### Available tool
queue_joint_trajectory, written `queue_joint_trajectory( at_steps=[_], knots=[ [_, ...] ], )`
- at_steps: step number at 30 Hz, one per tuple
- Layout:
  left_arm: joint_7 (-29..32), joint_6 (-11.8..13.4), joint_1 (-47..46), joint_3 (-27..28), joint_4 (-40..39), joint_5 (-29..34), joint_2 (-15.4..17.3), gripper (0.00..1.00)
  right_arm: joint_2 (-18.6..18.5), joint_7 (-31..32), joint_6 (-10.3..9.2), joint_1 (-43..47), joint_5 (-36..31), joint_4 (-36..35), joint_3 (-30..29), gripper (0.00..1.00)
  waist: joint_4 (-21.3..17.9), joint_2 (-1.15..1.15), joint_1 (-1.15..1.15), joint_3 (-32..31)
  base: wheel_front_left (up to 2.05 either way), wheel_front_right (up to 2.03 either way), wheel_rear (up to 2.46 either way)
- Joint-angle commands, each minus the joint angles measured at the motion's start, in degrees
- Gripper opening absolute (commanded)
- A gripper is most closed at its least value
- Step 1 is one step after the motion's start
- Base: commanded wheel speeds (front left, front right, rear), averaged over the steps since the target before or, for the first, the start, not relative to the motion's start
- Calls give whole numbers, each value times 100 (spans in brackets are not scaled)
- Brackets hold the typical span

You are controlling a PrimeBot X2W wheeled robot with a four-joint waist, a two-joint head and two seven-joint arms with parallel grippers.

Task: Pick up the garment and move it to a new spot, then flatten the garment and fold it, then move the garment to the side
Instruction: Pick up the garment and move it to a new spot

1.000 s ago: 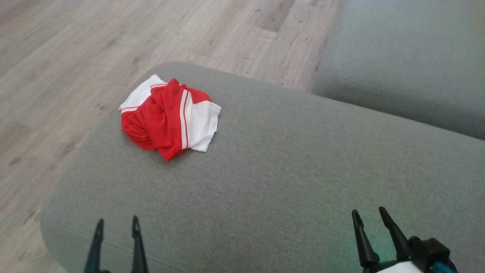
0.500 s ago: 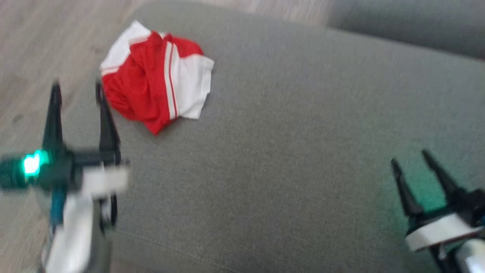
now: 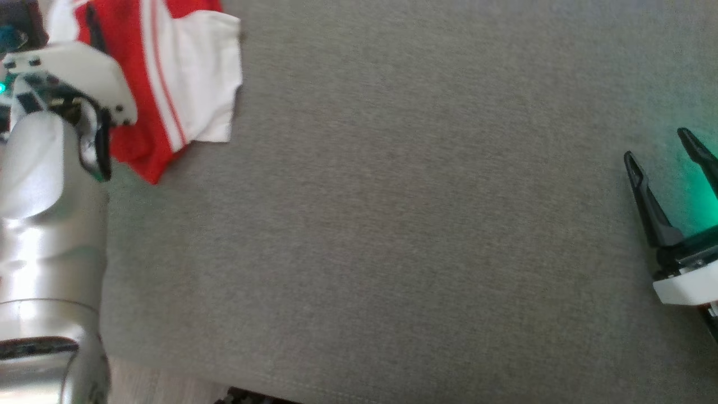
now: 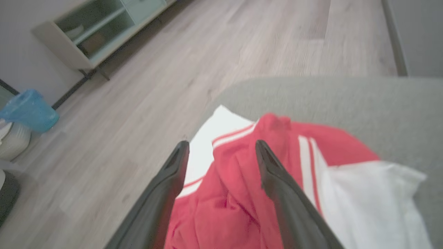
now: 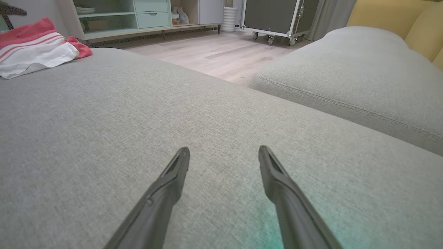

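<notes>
The garment [image 3: 168,73] is a crumpled red piece with white panels and stripes, lying near the left end of the grey sofa cushion [image 3: 392,196]. My left gripper [image 4: 221,147] is open just over it, and its two dark fingers straddle a raised red fold [image 4: 242,193]. I cannot tell whether the tips touch the cloth. My silver left forearm [image 3: 50,224] reaches up the left edge of the head view. My right gripper [image 3: 655,146] is open and empty, low over bare cushion far to the right of the garment [image 5: 34,52].
A second grey cushion [image 5: 346,69] lies to the right just beyond the far edge of this one. Beyond the garment the cushion edge drops to the floor [image 4: 138,86]. A pale cabinet [image 4: 97,31], a blue bin [image 4: 27,110] and a wheeled case [image 5: 273,17] stand further off.
The head camera has dipped, so the whole picture has shifted. My left arm has reached forward from the near edge to the garment. Both grippers have stayed open.
</notes>
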Motion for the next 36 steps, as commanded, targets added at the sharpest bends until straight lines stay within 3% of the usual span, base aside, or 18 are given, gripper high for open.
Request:
queue_joint_trajectory(
  at_steps=[1, 7, 8, 9, 15, 23, 28, 30, 36],
  knots=[
    [71, 36, -65, 186, -2, -12, 419, 100, -173, -61, -4, 24, 37, -165, 70, 100, -246, 0, 0, 231, 0, 0, 0],
    [103, 73, -139, 441, 956, -334, 433, 100, -165, -61, -4, 9, 39, -203, 21, 100, -444, 0, 0, 323, 0, 0, 0],
    [-34, 71, -153, 430, 1011, -330, 443, 76, -150, -61, -4, 11, 38, -200, -7, 100, -451, 0, 0, 323, 0, 0, 0],
    [-158, 25, -178, 420, 1062, -342, 444, 0, -129, -61, -4, 14, 31, -190, -16, 100, -459, 0, 0, 295, 0, 0, 0],
    [-1309, -288, -437, 198, 999, -189, 750, 0, 339, -61, -4, -69, -57, -98, 101, 100, -725, 0, 0, -430, 0, 0, 0],
    [-1868, -733, -742, -243, 289, 72, 986, 0, 1193, -61, -4, 32, -110, 171, 154, 100, -1408, 0, 0, -1588, 0, 0, 0],
    [-1860, -974, -791, -516, -619, -33, 697, 0, 1623, -61, -4, 325, -229, 182, 35, 100, -1891, 0, 0, -2185, 0, 0, 0],
    [-1865, -989, -743, -594, -826, -6, 664, 0, 1694, -61, -4, 380, -260, 181, 42, 100, -2016, 0, 0, -2316, 0, 0, 0],
    [-1923, -943, -286, -756, -1945, -204, 142, 0, 1980, -61, -4, 693, -354, 50, 37, 100, -2668, 0, 0, -2849, 0, 0, 0]
  ],
)
